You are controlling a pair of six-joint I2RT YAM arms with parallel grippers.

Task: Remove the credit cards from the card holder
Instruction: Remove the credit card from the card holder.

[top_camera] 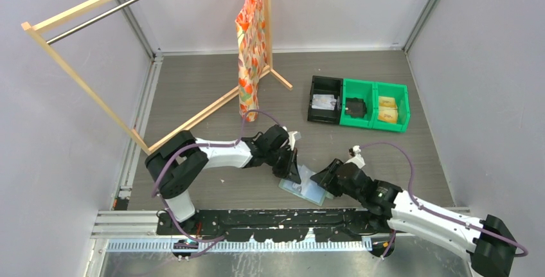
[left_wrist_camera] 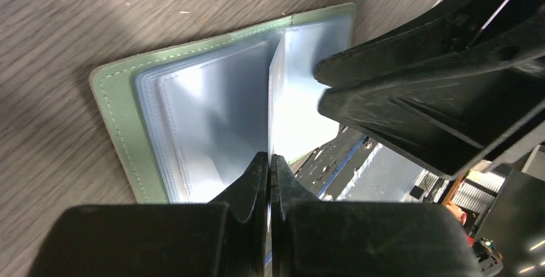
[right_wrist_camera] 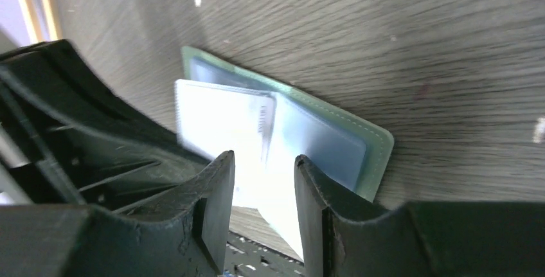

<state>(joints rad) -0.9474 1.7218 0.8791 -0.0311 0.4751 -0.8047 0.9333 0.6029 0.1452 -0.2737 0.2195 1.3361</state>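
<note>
The card holder (top_camera: 307, 190) is laid open on the grey wood-grain table (top_camera: 212, 90), between the two grippers and close to the table's near edge, just ahead of the black mounting rail (top_camera: 257, 216). Its sage-green stitched border is seen flat on the surface, with clear blue-grey pockets fanned inside.

One plastic leaf (left_wrist_camera: 277, 84) is lifted upright from the spine. The left gripper (left_wrist_camera: 270, 174) is closed on the lower edge of this leaf, its fingers pressed together with only the thin sheet between them. Whether a card is carried in the leaf cannot be told.

The right gripper (right_wrist_camera: 263, 187) is held just over the holder's right half with a narrow gap left between its fingers; a pale sheet is seen in that gap, not clamped. The two grippers are set very near each other, almost touching.

Bare table is left to the holder's left and beyond it. A black bin (top_camera: 324, 100) and green bins (top_camera: 376, 103) are placed well apart at the far right, and a wooden rack (top_camera: 212, 107) with an orange garment (top_camera: 250, 45) stands at the back.
</note>
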